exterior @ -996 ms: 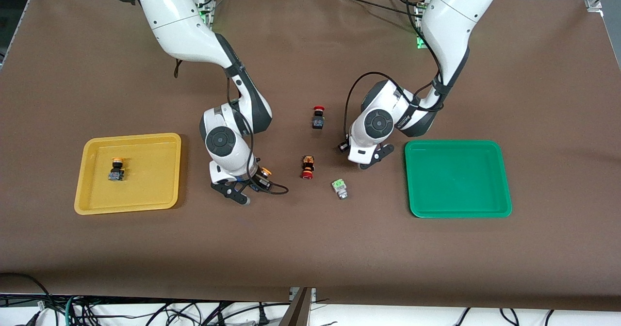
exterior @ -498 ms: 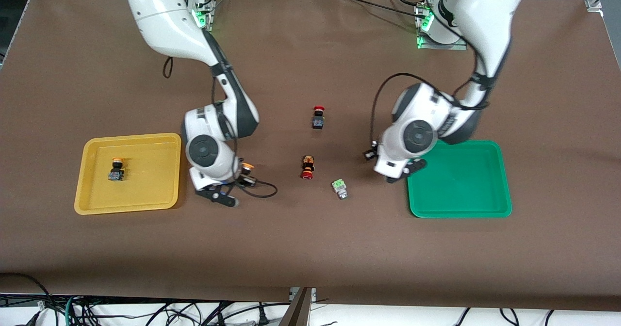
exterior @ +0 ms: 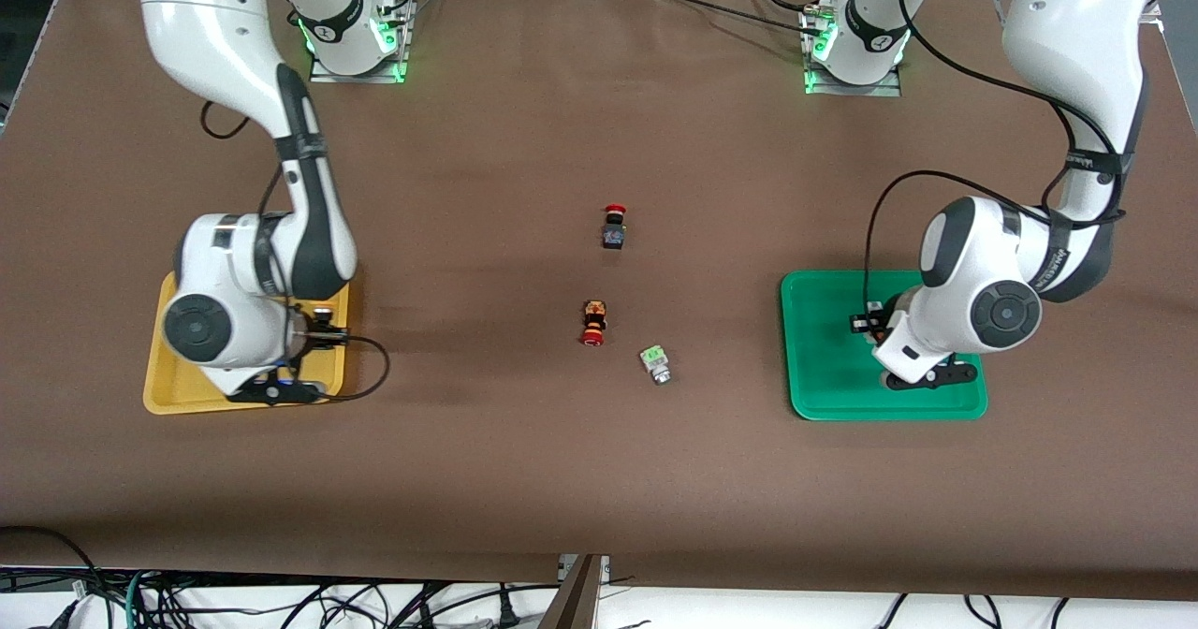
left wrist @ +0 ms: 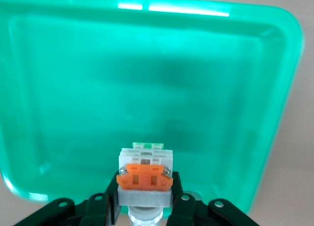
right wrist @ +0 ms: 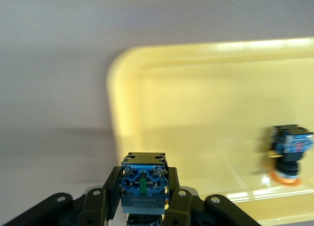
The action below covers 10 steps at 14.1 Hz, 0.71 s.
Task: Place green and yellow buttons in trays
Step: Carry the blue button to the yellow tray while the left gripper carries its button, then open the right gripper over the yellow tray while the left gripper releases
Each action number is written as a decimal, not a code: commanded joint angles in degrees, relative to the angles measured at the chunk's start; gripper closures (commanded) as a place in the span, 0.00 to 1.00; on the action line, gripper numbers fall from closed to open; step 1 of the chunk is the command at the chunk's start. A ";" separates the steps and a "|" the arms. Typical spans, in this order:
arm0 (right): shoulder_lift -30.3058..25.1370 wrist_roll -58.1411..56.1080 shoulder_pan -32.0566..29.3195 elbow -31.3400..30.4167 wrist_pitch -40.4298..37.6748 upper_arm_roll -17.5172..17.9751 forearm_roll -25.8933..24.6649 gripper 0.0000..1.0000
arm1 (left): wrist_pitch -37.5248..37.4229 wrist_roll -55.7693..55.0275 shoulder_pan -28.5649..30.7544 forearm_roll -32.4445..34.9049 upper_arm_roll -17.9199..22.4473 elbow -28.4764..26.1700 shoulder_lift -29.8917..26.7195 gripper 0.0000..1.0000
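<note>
Both arms have swung outward from the table's middle since a second ago: the right gripper [right wrist: 143,206], then low beside the red buttons, now hangs over the yellow tray [exterior: 164,395], and the left gripper [left wrist: 145,206] has gone from mid-table to over the green tray [exterior: 824,395]. Right gripper is clamped on a dark blue button [right wrist: 143,183], carried above the tray's edge toward the table's middle. Left gripper pinches a white button with an orange tab [left wrist: 144,173], held over the green tray's floor near the rim farthest from the front camera. Yellow tray: one yellow-capped button on a dark blue body [right wrist: 289,152] lies inside, apart from the held one; in the front view the right arm covers it. Green tray: nothing resting on its floor in the left wrist view. Unmoved on the table between the trays: white button with a green mark [exterior: 656,363], nearest the front camera; red-capped button with an orange-black body [exterior: 592,322] just beside it, slightly farther; red-capped button on a black body [exterior: 614,226] farther still, toward the bases.
</note>
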 commanded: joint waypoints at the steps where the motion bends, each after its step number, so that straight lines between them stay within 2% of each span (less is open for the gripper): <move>1: 0.29 -10.74 -5.53 -2.11 0.47 0.41 5.23 1.00 | 6.06 7.58 3.19 1.77 -0.81 -0.35 4.44 1.00; 3: 0.65 -11.38 -5.98 -2.81 0.81 0.41 5.78 0.97 | 8.71 10.76 4.95 1.77 -0.81 -0.26 6.20 1.00; 4: 0.73 -11.04 -6.15 -2.72 1.25 0.41 5.78 0.28 | 8.28 10.68 4.79 1.60 -0.81 -0.09 6.12 0.79; 5: 0.65 -10.86 -6.16 -2.29 1.17 0.41 5.78 0.00 | 7.93 9.90 4.44 1.07 -0.98 0.26 5.77 0.39; 6: 0.38 -10.86 -6.16 -1.59 0.99 0.32 5.78 0.00 | 7.06 9.89 4.35 0.89 -1.33 0.61 5.16 0.02; 8: -0.32 -11.21 -6.07 1.39 0.20 0.15 5.78 0.00 | 2.68 10.07 4.78 -0.50 -2.47 3.24 3.14 0.00; 10: -2.51 -11.47 -6.33 2.98 -3.30 -0.38 5.60 0.00 | -4.43 9.37 4.09 -3.32 -3.44 8.15 2.96 0.00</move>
